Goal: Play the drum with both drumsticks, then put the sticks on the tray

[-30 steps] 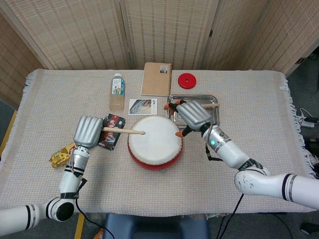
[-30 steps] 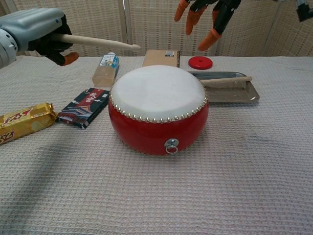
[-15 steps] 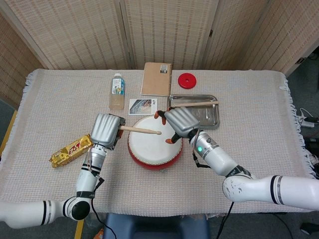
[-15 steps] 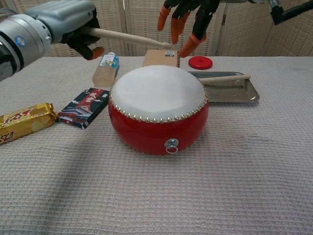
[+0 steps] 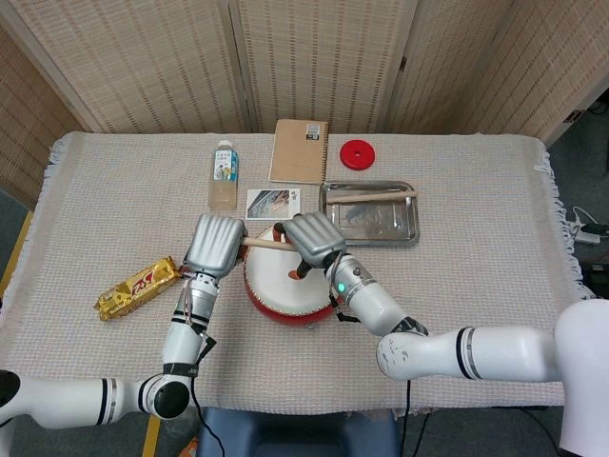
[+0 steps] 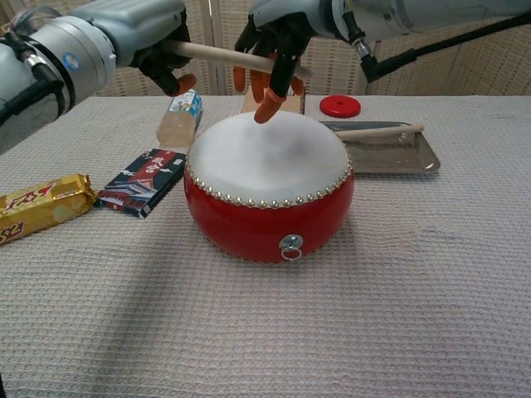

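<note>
The drum is a squat round body with a glossy red shell, a matte white skin, a row of metal studs under the rim and a small metal ring on its front. It stands on the woven, waffle-textured tablecloth.

The left hand, grey-shelled with orange fingertip pads, grips a smooth pale wooden drumstick at its butt end. This stick lies almost level above the skin, pointing toward the right hand.

The right hand hangs over the drum's far side, fingers pointing down and slightly apart. They cross the held stick. Whether they close on it or only touch it cannot be told.

The second drumstick lies lengthwise in the shallow rectangular metal tray, just right of the drum.

A dark flat packet and a gold foil bar lie left of the drum.
</note>
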Action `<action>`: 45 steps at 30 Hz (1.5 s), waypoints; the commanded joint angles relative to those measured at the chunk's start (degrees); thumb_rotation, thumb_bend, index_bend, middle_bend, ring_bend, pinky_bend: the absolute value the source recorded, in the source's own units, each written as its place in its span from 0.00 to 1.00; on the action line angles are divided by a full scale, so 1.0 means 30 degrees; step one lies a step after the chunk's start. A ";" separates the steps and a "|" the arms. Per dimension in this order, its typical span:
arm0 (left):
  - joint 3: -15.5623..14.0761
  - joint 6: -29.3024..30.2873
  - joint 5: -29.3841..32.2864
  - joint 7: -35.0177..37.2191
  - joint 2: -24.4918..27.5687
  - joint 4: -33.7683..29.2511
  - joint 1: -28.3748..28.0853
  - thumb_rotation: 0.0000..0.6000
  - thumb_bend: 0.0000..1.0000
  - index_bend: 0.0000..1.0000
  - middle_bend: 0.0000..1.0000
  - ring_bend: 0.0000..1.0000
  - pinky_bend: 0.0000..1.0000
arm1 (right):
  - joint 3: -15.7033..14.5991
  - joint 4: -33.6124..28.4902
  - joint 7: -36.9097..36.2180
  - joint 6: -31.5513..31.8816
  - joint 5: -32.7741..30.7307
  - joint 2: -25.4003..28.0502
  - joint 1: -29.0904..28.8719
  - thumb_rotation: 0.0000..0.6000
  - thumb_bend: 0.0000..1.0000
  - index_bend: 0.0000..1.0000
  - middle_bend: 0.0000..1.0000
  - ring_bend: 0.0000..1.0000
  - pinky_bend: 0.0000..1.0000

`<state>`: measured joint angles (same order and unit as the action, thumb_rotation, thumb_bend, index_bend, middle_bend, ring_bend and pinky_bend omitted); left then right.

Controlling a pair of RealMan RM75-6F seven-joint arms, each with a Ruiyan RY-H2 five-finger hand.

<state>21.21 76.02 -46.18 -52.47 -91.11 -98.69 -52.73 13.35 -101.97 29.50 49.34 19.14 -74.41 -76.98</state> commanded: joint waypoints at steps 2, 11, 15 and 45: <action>-0.0137 0.0187 0.0029 -0.0079 -0.0147 0.0107 -0.0115 1.00 0.47 0.99 1.00 1.00 1.00 | 0.0091 0.0400 0.0396 0.0681 -0.0527 -0.0673 -0.0452 1.00 0.07 0.53 0.55 0.36 0.57; -0.0680 0.0533 -0.0551 -0.0045 -0.0399 0.0493 -0.0183 1.00 0.46 0.99 1.00 1.00 1.00 | 0.0311 0.0830 0.0599 0.1820 -0.0827 -0.1717 -0.0632 1.00 0.14 0.68 0.69 0.49 0.62; -0.0869 0.0614 -0.0809 -0.0160 -0.0510 0.0678 -0.0253 1.00 0.47 0.99 1.00 1.00 1.00 | 0.0464 0.0923 0.0679 0.2348 -0.0625 -0.2122 -0.0590 1.00 0.20 0.73 0.78 0.59 0.67; -0.2419 0.0771 -0.3827 -0.0501 -0.0332 0.1225 0.0230 1.00 0.43 0.41 0.61 0.57 0.91 | 0.0805 0.1544 0.0994 0.2995 0.1611 -0.2750 0.0662 1.00 0.24 1.00 0.95 0.79 0.80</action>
<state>13.94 78.35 -57.66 -53.97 -92.13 -94.99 -52.06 15.79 -97.39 32.39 58.36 23.98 -82.62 -75.03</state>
